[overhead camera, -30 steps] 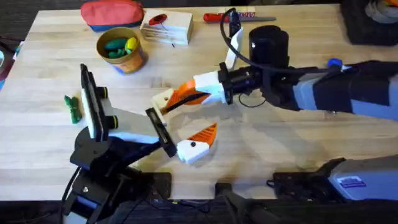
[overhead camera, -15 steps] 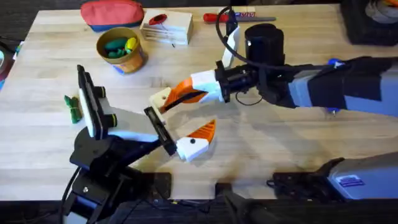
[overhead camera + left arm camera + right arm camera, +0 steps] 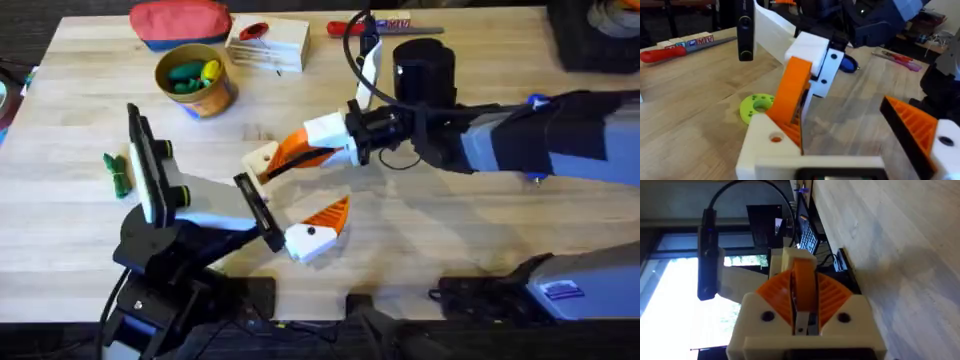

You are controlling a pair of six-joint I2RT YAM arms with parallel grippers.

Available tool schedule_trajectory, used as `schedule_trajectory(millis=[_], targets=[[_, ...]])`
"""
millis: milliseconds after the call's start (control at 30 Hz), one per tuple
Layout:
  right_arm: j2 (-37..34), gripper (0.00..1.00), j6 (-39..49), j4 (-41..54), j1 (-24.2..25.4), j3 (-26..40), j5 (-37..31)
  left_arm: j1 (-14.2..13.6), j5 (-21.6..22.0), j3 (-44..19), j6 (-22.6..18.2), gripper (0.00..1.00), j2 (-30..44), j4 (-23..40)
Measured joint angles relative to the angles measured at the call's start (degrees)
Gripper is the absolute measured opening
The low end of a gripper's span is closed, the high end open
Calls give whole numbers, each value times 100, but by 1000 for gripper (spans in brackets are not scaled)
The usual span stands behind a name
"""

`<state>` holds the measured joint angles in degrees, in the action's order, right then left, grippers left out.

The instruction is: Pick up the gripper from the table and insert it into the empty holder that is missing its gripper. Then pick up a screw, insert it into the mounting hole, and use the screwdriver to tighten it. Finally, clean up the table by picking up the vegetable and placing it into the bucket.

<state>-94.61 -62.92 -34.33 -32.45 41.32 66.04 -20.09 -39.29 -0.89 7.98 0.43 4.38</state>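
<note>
Loose gripper: the small orange ribbed plastic wedge (image 3: 298,150) sat clamped between the right gripper's fingers above mid-table, its tip pressed against the cream-white holder.
Holder: a blocky white plastic finger mount (image 3: 259,160) on the left arm, lacking an orange tip; in the left wrist view it showed a small round mounting hole, and the orange wedge (image 3: 792,97) leaned tilted into it.
Right gripper: the white-and-orange two-finger gripper (image 3: 312,146) reached in from the right, its fingers closed tight on the wedge; the right wrist view showed ribbed orange pads (image 3: 826,294) squeezing the wedge edge-on.
Left gripper: the left gripper (image 3: 290,200) stood spread wide with nothing between its fingers; its other finger, white with an orange ribbed pad (image 3: 326,216), lay nearer the table's near edge.
Vegetable: the small dark green toy vegetable (image 3: 119,173) lay on the wood at the left, beside the left arm.
Bucket: the round yellow-orange tin bucket (image 3: 193,80) stood far left, with teal and yellow toys inside.
Screwdriver: a bright blue rounded part (image 3: 538,101) peeked out behind the right arm; little more could be told.
Writing: the red-handled slim file (image 3: 352,27) at the far edge lay by red lettering, unreadable overhead.
Other: a red fabric pouch (image 3: 180,20), a pale wooden block (image 3: 268,45), a lime-green disc with holes (image 3: 756,106).
Table: light wood-grain planks (image 3: 450,215).
</note>
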Motion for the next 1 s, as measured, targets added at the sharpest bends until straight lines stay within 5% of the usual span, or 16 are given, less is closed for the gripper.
schedule_trajectory(millis=[367,500,667,833,1000], targets=[[-28,388,33,-14,176,0,366,-40,-209,0,-108,977,0,-2],[-28,572,37,-116,223,0,428,-40,-210,0,-110,977,0,-2],[-28,953,79,-132,230,0,427,-40,-212,0,-115,977,-2,-2],[-28,991,371,-133,432,0,280,-40,-212,0,-132,977,-2,-2],[-28,992,852,-120,1180,193,92,-40,-212,0,-145,977,-1,-2]])
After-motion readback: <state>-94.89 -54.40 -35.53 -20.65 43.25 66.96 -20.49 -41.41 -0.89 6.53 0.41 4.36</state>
